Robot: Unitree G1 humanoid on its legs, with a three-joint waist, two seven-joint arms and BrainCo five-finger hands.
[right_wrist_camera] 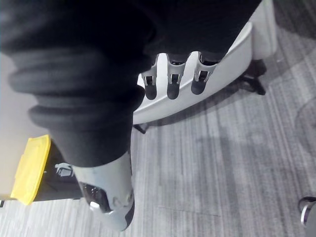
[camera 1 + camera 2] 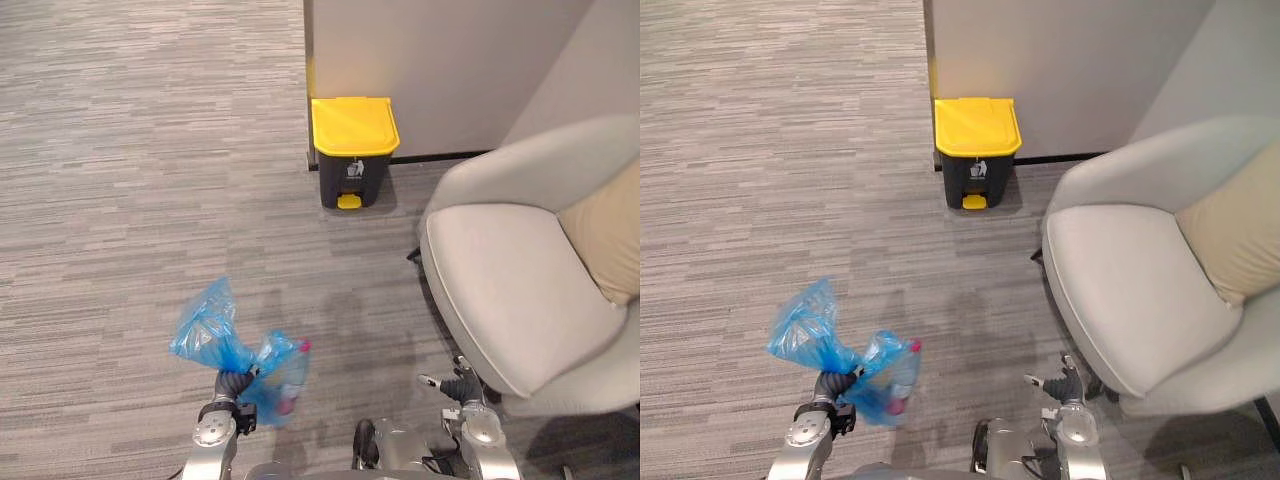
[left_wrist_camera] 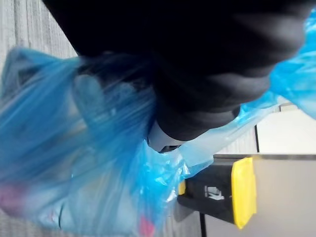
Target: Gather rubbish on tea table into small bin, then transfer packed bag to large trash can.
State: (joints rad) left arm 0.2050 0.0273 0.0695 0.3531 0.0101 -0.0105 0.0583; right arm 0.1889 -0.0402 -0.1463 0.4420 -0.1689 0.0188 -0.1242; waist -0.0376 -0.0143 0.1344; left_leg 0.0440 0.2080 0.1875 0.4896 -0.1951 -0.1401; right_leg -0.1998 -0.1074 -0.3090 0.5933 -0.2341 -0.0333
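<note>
A pale grey armchair [image 2: 510,290] stands on the carpet at the right. Ahead, against the wall, sits a dark trash can [image 2: 352,150] with its yellow lid closed. The left hand [image 2: 232,383] grips the gathered neck of a blue rubbish bag [image 2: 205,325] held above the floor, well short of the can. The right hand [image 2: 458,386] hangs empty beside the chair, fingers loosely spread.

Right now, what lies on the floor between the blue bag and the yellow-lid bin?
Just bare carpet between bag and bin, in both eye views.
</note>
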